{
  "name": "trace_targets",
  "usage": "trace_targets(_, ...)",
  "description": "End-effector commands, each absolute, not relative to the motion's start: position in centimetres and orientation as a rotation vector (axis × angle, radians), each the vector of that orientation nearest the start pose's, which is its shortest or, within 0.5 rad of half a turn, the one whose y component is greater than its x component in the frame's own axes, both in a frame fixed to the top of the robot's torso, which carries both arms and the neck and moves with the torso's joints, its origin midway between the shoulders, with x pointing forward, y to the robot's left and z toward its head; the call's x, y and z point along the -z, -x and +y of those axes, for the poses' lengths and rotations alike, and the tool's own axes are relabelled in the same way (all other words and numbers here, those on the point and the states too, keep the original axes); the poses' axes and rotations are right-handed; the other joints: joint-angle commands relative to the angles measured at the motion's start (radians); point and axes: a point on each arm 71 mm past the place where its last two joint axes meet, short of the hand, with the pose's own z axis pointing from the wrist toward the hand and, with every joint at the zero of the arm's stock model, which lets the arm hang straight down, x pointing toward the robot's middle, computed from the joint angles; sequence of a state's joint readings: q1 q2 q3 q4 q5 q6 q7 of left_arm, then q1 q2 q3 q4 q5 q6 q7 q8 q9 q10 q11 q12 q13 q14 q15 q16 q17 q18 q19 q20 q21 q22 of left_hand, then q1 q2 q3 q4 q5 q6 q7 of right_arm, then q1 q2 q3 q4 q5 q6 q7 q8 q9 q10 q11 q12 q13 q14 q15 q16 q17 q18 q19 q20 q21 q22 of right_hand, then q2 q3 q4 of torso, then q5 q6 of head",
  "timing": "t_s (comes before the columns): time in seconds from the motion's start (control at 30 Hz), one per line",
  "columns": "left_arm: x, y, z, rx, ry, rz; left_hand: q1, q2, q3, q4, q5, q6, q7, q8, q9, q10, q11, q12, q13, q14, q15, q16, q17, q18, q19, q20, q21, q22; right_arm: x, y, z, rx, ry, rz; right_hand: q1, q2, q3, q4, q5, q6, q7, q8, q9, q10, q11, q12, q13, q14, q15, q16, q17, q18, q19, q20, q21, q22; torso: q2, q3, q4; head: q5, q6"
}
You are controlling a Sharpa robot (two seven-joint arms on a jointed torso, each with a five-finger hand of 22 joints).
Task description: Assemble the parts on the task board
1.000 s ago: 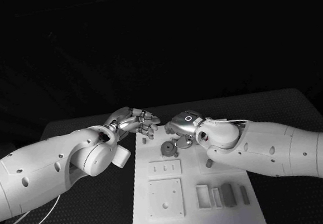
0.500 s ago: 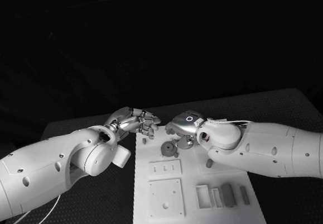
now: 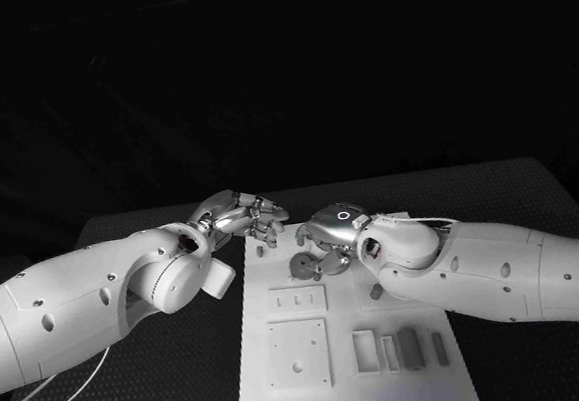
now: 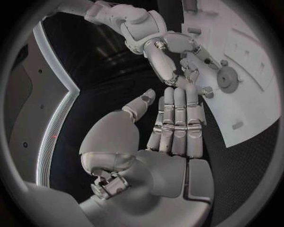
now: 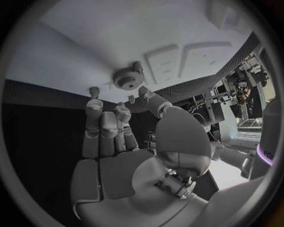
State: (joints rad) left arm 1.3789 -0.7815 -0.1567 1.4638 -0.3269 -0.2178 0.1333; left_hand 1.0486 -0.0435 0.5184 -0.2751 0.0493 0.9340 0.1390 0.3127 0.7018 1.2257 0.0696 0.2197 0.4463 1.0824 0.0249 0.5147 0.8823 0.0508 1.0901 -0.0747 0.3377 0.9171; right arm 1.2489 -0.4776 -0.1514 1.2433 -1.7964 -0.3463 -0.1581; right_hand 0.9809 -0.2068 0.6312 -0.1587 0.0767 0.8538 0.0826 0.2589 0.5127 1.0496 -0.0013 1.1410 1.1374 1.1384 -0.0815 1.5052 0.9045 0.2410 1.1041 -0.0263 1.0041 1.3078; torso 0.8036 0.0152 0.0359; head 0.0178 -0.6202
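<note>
Table (image 3: 141,383): black, dotted surface; carries the task board at its middle.
Task board (image 3: 353,393): long white plate running from the near edge toward the far side of the table; this is the landmark for what follows.
Left arm (image 3: 73,312): white, lies over the table just beside the board's left edge, reaching toward the board's far end.
Right arm (image 3: 517,269): white, crosses the board's right edge and covers part of its right half.
Left hand (image 3: 241,217): silver, at the board's far left corner; in the left wrist view (image 4: 172,123) the fingers lie straight and side by side, thumb apart, palm bare, nothing held. The fingertips reach the board's edge; they are above it, not touching.
Right hand (image 3: 335,229): silver, over the board's far end, just beside the left hand; in the right wrist view (image 5: 118,142) the fingers are stretched out and slightly apart, nothing between them, fingertips close to the gear.
Square plate (image 3: 297,357): raised white block on the board's near left part, with small holes.
Slotted block (image 3: 298,300): small white block on the board, between the square plate and the gear.
Slot row (image 3: 395,349): narrow upright pieces and recesses on the board's near right part, beside the square plate.
Gear (image 3: 301,265): small round toothed part lying flat on the board's far part, just before the right hand's fingers; seen also at (image 5: 127,78) and (image 4: 226,78).
</note>
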Motion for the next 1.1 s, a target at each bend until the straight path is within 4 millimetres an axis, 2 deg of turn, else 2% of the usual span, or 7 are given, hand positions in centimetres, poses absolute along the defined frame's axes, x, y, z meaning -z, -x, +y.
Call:
trace_targets(0.03, 14.7, -51.0, 18.5, 1.344, 0.696, 1.752, -0.001, -0.005, 0.003, 0.004, 0.0, -0.006, 0.001, -0.006, 0.001, -0.007, -0.003, -0.007, 0.001, -0.003, 0.0, -0.004, 0.001, 0.019, -0.003, 0.002, -0.003, 0.002, 20.8, -51.5, -8.2, -0.512, 0.568, 1.563, -0.002, -0.015, 0.0, 0.012, 0.002, 0.07, 0.058, -0.007, -0.001, -0.039, 0.031, 0.005, -0.001, -0.001, 0.006, 0.003, -0.001, 0.021, -0.005, 0.001, -0.004, 0.012, 0.001, 0.0006, 0.0005, 0.0, -0.001)
trace_targets(0.17, 14.7, -51.0, 18.4, 1.346, 0.694, 1.753, -0.001, -0.005, 0.003, 0.004, 0.0, -0.006, 0.001, -0.006, 0.002, -0.007, -0.003, -0.007, 0.002, -0.003, 0.0, -0.004, 0.001, 0.019, -0.003, 0.002, -0.003, 0.002, 20.8, -51.6, -7.8, -0.508, 0.567, 1.565, -0.008, -0.029, -0.001, 0.027, 0.002, 0.06, 0.062, -0.013, -0.004, -0.047, 0.035, 0.008, -0.002, -0.006, 0.01, 0.004, -0.001, 0.021, -0.009, 0.001, -0.005, 0.014, 0.001, -0.0007, 0.0013, -0.002, -0.001)
trace_targets(0.27, 14.7, -51.0, 18.4, 1.346, 0.694, 1.753, -0.002, -0.006, 0.003, 0.004, 0.0, -0.006, 0.001, -0.007, 0.002, -0.007, -0.003, -0.007, 0.002, -0.003, 0.001, -0.004, 0.001, 0.019, -0.003, 0.002, -0.004, 0.002, 20.9, -51.7, -7.6, -0.504, 0.571, 1.567, -0.009, -0.034, -0.001, 0.033, 0.001, 0.055, 0.065, -0.016, -0.005, -0.05, 0.037, 0.009, -0.003, -0.008, 0.012, 0.005, -0.001, 0.021, -0.01, 0.001, -0.005, 0.014, 0.001, -0.0003, 0.0026, -0.002, -0.002)
trace_targets(0.53, 14.7, -51.0, 18.4, 1.347, 0.694, 1.755, -0.003, -0.006, 0.002, 0.005, 0.0, -0.006, 0.001, -0.007, 0.002, -0.008, -0.002, -0.008, 0.003, -0.002, 0.001, -0.005, 0.002, 0.019, -0.003, 0.002, -0.004, 0.002, 21.4, -52.0, -7.6, -0.483, 0.578, 1.59, -0.008, -0.033, 0.0, 0.035, 0.002, 0.054, 0.065, -0.016, -0.005, -0.052, 0.038, 0.01, -0.003, -0.01, 0.013, 0.005, -0.001, 0.021, -0.011, 0.001, -0.006, 0.015, 0.001, -0.0012, 0.0017, -0.002, -0.003)
trace_targets(1.1, 14.6, -51.0, 18.3, 1.348, 0.691, 1.757, -0.004, -0.006, 0.002, 0.006, 0.0, -0.006, 0.001, -0.008, 0.004, -0.008, -0.002, -0.008, 0.005, -0.002, 0.001, -0.006, 0.003, 0.019, -0.003, 0.002, -0.005, 0.003, 21.9, -52.3, -7.7, -0.46, 0.585, 1.615, -0.001, -0.023, 0.001, 0.037, 0.001, 0.06, 0.065, -0.012, -0.003, -0.055, 0.038, 0.014, -0.004, -0.012, 0.013, 0.008, -0.001, 0.021, -0.013, 0.001, -0.005, 0.016, 0.001, -0.0003, 0.0011, 0.0, -0.01)
